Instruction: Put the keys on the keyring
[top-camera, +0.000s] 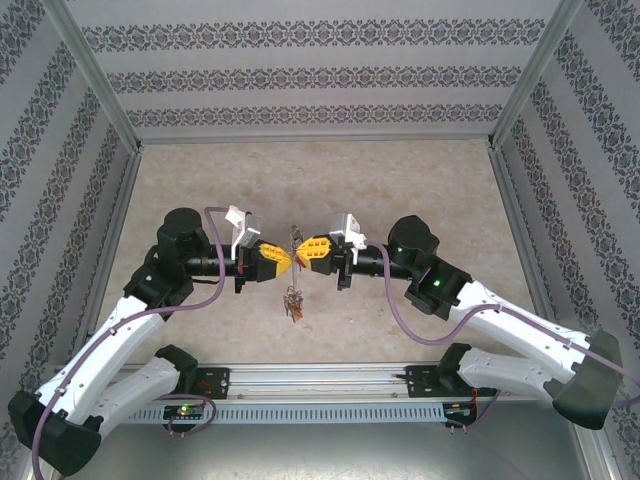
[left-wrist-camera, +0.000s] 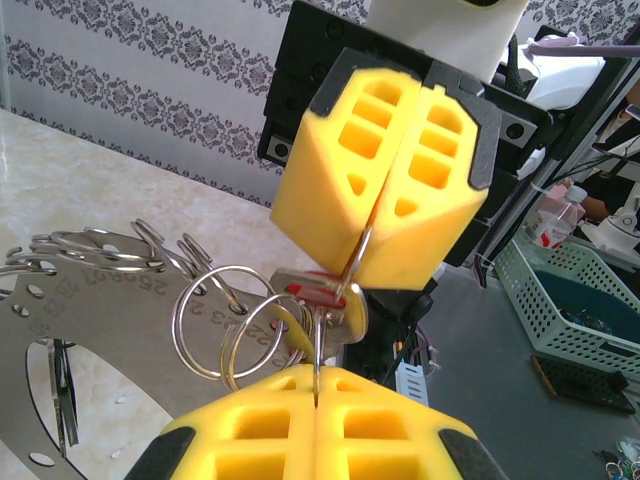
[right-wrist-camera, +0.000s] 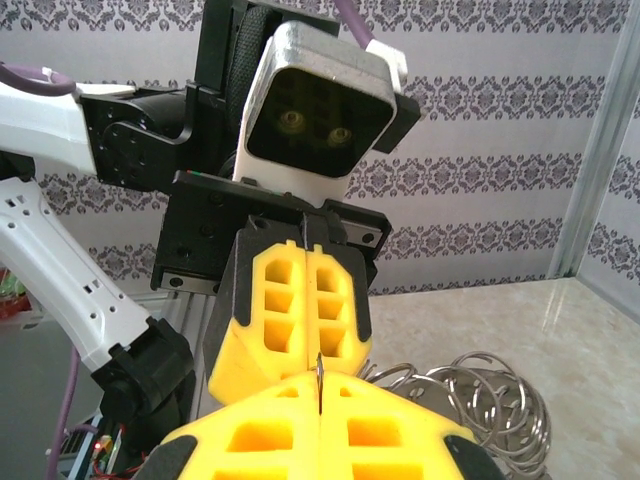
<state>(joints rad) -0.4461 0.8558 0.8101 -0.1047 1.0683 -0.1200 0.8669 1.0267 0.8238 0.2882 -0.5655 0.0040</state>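
Note:
Above the middle of the table, my left gripper (top-camera: 283, 258) and right gripper (top-camera: 306, 255) meet tip to tip. Both are shut on the thin grey wire of the keyring (top-camera: 294, 240). A bunch of keys (top-camera: 292, 303) hangs from it below them. In the left wrist view, my left gripper (left-wrist-camera: 316, 375) pinches the keyring wire (left-wrist-camera: 318, 345) from below. The right gripper (left-wrist-camera: 368, 250) pinches it from above. A red-tagged key (left-wrist-camera: 318, 292) lies against the wire between them. In the right wrist view, my right gripper (right-wrist-camera: 319, 388) grips the wire edge-on, facing the left gripper (right-wrist-camera: 306, 345).
Small split rings (left-wrist-camera: 215, 320) and the flat, numbered metal plate they go through hang to one side of the bunch, and the rings (right-wrist-camera: 485, 395) show again in the right wrist view. Patterned walls (top-camera: 320, 75) and metal posts (top-camera: 525, 85) enclose the table. A green basket (left-wrist-camera: 560, 290) stands beyond the table.

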